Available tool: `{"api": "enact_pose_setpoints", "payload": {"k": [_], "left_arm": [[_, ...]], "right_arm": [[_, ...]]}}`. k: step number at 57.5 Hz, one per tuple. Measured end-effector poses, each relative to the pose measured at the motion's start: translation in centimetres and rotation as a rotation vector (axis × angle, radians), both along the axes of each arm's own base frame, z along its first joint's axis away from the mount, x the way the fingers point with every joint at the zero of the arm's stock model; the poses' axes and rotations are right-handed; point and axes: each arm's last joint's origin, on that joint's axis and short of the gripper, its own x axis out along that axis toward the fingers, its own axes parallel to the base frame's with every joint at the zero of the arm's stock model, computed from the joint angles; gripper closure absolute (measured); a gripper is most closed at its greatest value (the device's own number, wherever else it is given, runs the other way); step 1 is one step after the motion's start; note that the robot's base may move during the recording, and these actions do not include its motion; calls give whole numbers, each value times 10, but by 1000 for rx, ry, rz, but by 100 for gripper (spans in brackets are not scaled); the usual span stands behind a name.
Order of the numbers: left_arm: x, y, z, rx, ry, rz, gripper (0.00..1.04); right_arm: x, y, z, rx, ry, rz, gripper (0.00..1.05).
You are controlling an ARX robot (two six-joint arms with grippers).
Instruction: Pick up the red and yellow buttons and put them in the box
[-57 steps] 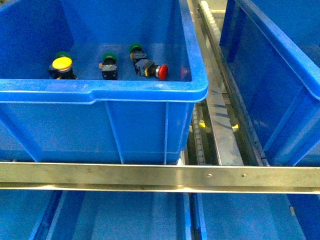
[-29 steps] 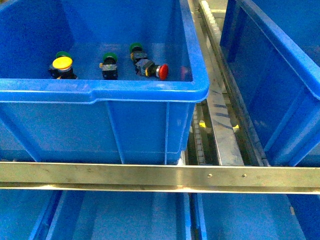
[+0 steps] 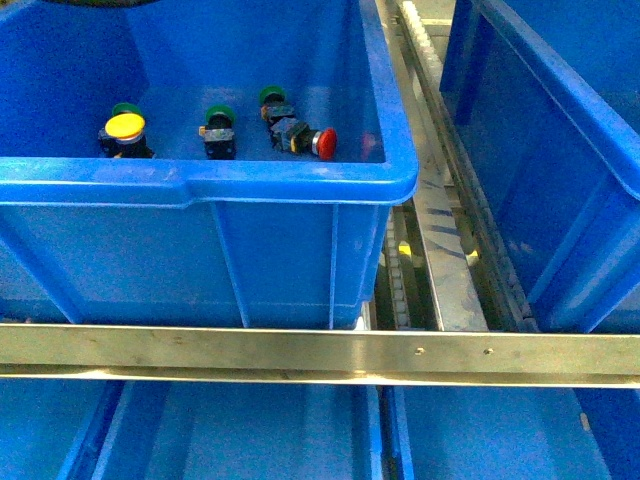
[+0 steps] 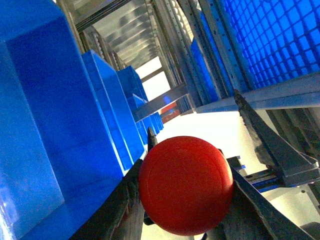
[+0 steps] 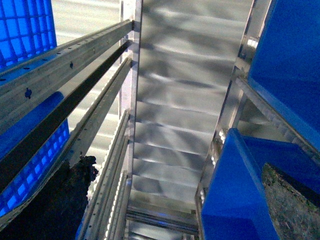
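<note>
In the front view a blue bin holds a yellow button at the left, a red button lying on its side at the right, and green-capped switches between them. A dark part of an arm shows at the top left in the front view. In the left wrist view my left gripper is shut on a red button, whose domed cap fills the gap between the dark fingers. In the right wrist view my right gripper is open and empty, its dark fingers wide apart.
A steel rail crosses in front of the bin. Another blue bin stands at the right, with a metal roller track between them. More blue bins lie below. The wrist views show blue crates and metal racking.
Nothing in the front view has visibly moved apart from a slight shift of the picture and a dark part of an arm that has come into view at the top left.
</note>
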Motion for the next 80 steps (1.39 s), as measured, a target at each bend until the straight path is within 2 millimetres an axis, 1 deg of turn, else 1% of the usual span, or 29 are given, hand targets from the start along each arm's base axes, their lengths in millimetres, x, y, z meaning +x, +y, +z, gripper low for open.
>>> {"api": "enact_pose_setpoints", "payload": {"k": [9, 14, 23, 34, 44, 47, 51, 53, 58, 61, 64, 65, 66, 68, 73, 76, 80], "left_arm": [[6, -4, -13, 9, 34, 15, 71], [6, -5, -15, 6, 36, 12, 71], [5, -9, -7, -13, 18, 1, 71], [2, -13, -3, -29, 10, -13, 71], [1, -16, 4, -41, -6, -14, 71], [1, -17, 4, -41, -4, -13, 71], [2, -18, 1, -36, 7, -11, 71], [2, -19, -1, -33, 12, -9, 71], [3, -20, -4, -29, 23, -5, 71], [4, -21, -6, -25, 29, -1, 71], [4, -23, -7, -19, 34, -1, 71], [4, -23, -8, -18, 35, -2, 71], [4, -24, -9, -15, 38, -1, 71], [4, -25, -10, -12, 42, -1, 71], [5, -29, -10, -12, 48, 3, 72], [6, -31, -12, -14, 62, 0, 72], [6, -34, -12, -19, 89, -10, 72]], "right_arm": [[2, 6, -4, 2, 19, -3, 6], [2, 9, -4, -4, 21, 10, 6], [1, 15, -10, -11, 28, 23, 6], [5, 24, -27, -31, 81, 46, 6], [5, 28, -28, -35, 77, 58, 6], [5, 28, -28, -38, 76, 57, 12], [5, 27, -27, -42, 74, 55, 24], [4, 27, -26, -46, 71, 53, 27], [2, 26, -24, -47, 68, 52, 23], [1, 24, -23, -48, 65, 49, 27], [0, 23, -23, -51, 68, 42, 38], [0, 22, -22, -52, 69, 41, 39], [0, 21, -22, -52, 70, 38, 44], [0, 20, -22, -52, 71, 32, 48], [0, 17, -24, -57, 83, 21, 64], [0, 16, -24, -59, 84, 15, 70], [-1, 13, -25, -62, 89, 5, 73]]}}
